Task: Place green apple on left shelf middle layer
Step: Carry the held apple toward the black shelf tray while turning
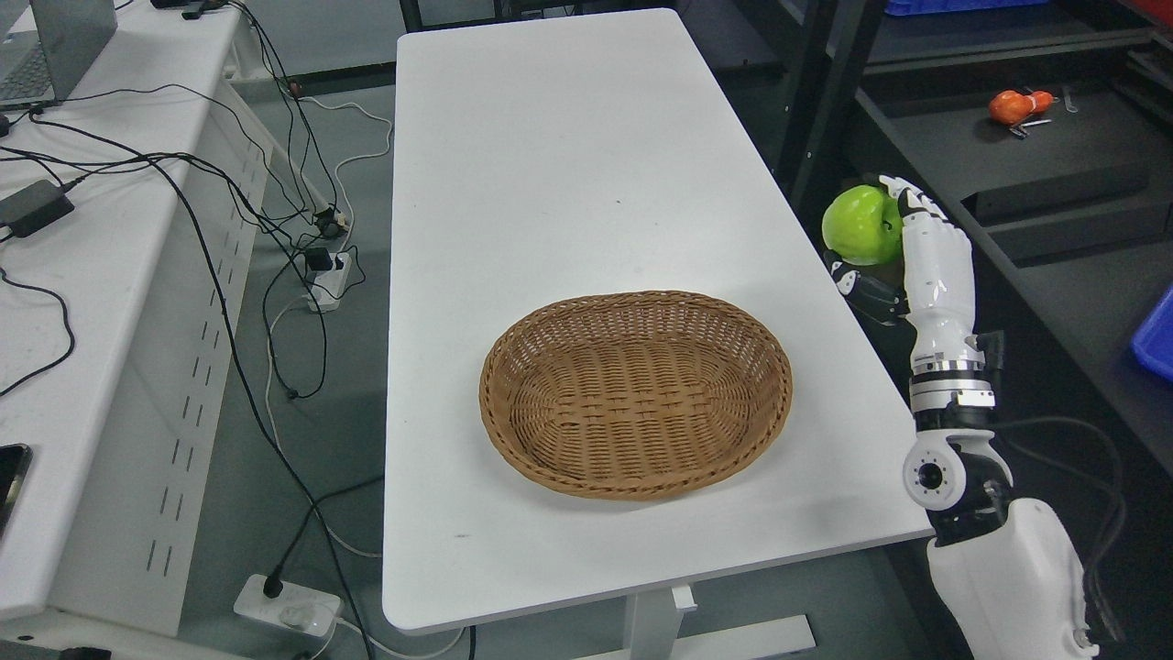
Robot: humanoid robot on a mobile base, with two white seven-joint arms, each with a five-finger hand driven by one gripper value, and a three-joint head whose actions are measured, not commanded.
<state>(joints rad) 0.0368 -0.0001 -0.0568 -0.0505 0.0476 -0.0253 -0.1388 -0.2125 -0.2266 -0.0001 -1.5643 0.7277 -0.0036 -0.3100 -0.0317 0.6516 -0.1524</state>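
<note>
The robot's white right hand point(903, 252) is holding a glossy green apple point(861, 225) in the air just past the right edge of the long white bench point(568, 183), between that bench and the dark metal shelving unit point(1035, 147) standing at the right of the picture. The apple is sitting against the palm, high in the hand. The white fingers point(907, 203) are curling around its far side while the dark thumb is lying below it, so the grip appears closed on the fruit rather than spread. The forearm is rising almost upright from the lower right corner, a posture that looks meant to carry the apple clear of the bench edge on its way to a shelf. The oval brown wicker basket point(637, 394) is lying empty on the near half of the bench, well apart from the hand. A small orange object point(1019, 105) is resting on a dark shelf surface beyond the apple. The left arm is not showing anywhere. The apple is not yet resting on any shelf layer.
</note>
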